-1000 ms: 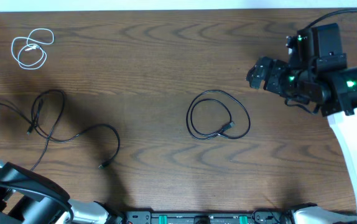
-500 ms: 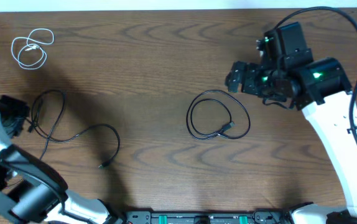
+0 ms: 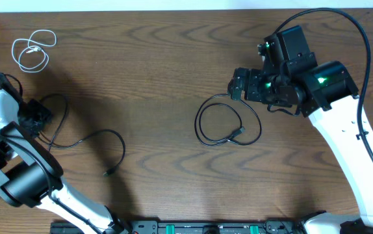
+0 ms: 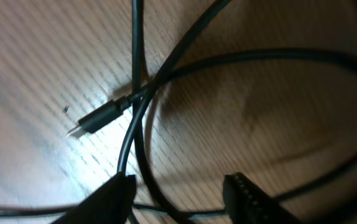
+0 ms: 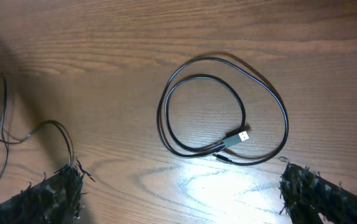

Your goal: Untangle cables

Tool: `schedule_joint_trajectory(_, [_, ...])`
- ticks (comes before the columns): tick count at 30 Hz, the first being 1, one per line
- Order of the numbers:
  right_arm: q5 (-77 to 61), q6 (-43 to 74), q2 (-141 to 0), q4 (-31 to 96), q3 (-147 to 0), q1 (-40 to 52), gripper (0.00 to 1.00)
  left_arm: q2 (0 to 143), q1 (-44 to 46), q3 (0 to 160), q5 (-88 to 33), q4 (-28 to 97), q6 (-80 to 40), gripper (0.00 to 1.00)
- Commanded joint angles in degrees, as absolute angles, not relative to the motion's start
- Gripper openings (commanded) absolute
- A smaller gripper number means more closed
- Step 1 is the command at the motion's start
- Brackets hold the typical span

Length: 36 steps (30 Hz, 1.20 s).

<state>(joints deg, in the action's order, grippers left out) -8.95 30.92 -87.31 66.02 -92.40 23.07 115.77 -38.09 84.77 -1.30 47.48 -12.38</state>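
Left pincer [image 4: 180, 196], parted, above crossed black cable [image 4: 259, 56] strands.

Grained wood table [image 3: 160, 65], smooth black cables [image 4: 135, 50]

Left gripper [image 3: 36, 117] sits low over the surface, jaws partly apart; right gripper [image 3: 237, 84] hovers higher, jaws spread wide.

The table [image 3: 154, 58] is recorded as dark brown wood, marked throughout with wavy, looping grain lines. The small cable [image 3: 34, 49] at the far left is noted as white. The loose cable [image 3: 99, 133] on the left and the coiled cable [image 3: 237, 134] at centre are both black. The plug [image 5: 243, 135] of the coiled cable is tipped in silver. The right arm [image 3: 352, 149] is finished white, with black housings [image 3: 294, 45] on which green lights [image 3: 321, 80] are lit.
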Motion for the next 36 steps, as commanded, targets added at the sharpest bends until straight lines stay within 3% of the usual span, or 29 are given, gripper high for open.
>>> schedule_joint_trajectory(1, [-8.5, 30.1, -87.4, 65.9, -92.0, 23.4, 0.99, 116.9, -38.1, 84.4, -0.4, 47.4, -10.1, 0.3])
schedule_joint_trajectory(3, [-8.5, 30.1, -87.4, 65.6, -92.0, 23.4, 0.99, 116.5, -38.1, 84.6, -0.4, 47.4, -10.1, 0.09])
schedule_joint_trajectory(4, [-8.5, 30.1, -87.4, 65.3, -92.0, 23.4, 0.99, 116.2, -38.1, 84.9, -0.6, 47.5, -10.1, 0.08])
schedule_joint_trajectory(11, [-8.5, 30.1, -87.4, 64.9, -92.0, 23.4, 0.99, 108.3, -38.2, 90.1, -10.9, 50.0, -12.8, 0.08])
schedule_joint_trajectory(18, [-8.5, 30.1, -87.4, 65.7, -92.0, 24.4, 0.99, 91.6, -40.6, 91.9, -10.9, 44.4, -36.2, 0.07])
schedule_joint_trajectory(21, [-8.5, 30.1, -87.4, 65.7, -92.0, 24.9, 0.99, 85.9, -41.2, 91.9, -10.5, 40.0, -35.9, 0.08])
schedule_joint_trajectory(23, [-8.5, 30.1, -87.4, 65.7, -92.0, 25.1, 0.99, 83.9, -41.1, 91.9, -9.6, 38.9, -31.4, 0.14])
schedule_joint_trajectory(27, [-8.5, 30.1, -87.5, 65.6, -92.0, 25.7, 0.99, 84.4, -39.7, 90.8, -4.3, 41.6, -15.9, 0.56])
schedule_joint_trajectory(29, [-8.5, 30.1, -87.5, 65.6, -92.0, 26.2, 0.99, 86.1, -39.0, 88.8, 1.5, 42.9, -11.2, 0.7])
schedule_joint_trajectory(31, [-8.5, 30.1, -87.4, 65.6, -92.0, 26.5, 0.99, 88.1, -38.9, 86.8, 4.7, 43.0, -7.9, 0.74])
schedule_joint_trajectory(36, [-8.5, 29.9, -87.4, 65.7, -92.0, 27.6, 0.99, 94.0, -38.7, 82.0, 5.5, 38.4, -6.0, 0.75])
